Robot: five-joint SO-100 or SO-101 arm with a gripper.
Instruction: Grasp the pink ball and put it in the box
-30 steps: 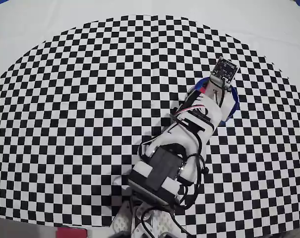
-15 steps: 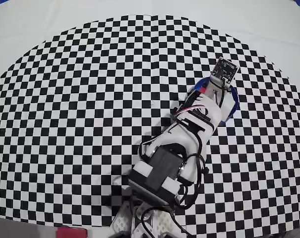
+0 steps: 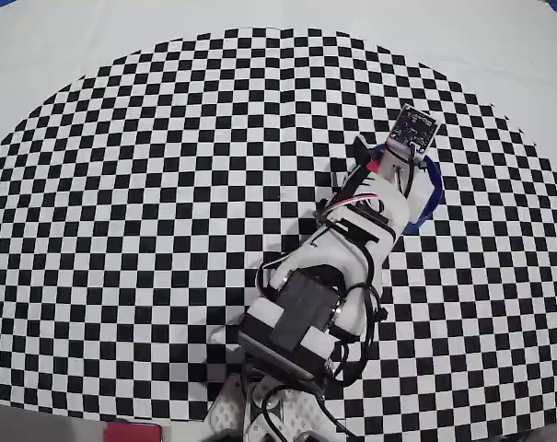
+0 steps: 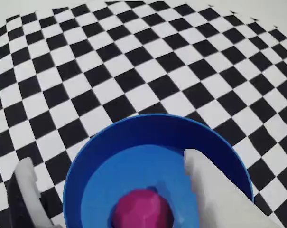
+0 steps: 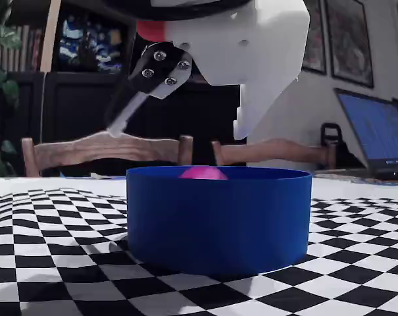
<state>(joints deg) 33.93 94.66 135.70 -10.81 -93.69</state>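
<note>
On the bench [image 3: 121,184]: black and white squares, with the box [image 4: 134,137] on the right side in the overhead view.
Pink ball [image 4: 142,209]: inside the box, on its blue floor — only its top peeks over the rim in the fixed view [image 5: 202,173].
Tool [image 4: 110,190]: above the box, fingers [image 4: 205,180] apart — not touching the ball.
Far behind: chairs [image 5: 106,148] and a laptop [image 5: 376,131].

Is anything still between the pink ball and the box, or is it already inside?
Nothing visible stands between them. The wrist view shows the pink ball resting on the floor of the blue box, and the fixed view shows its top just above the rim. The open gripper hangs above the box, fingers clear of the ball.
</note>
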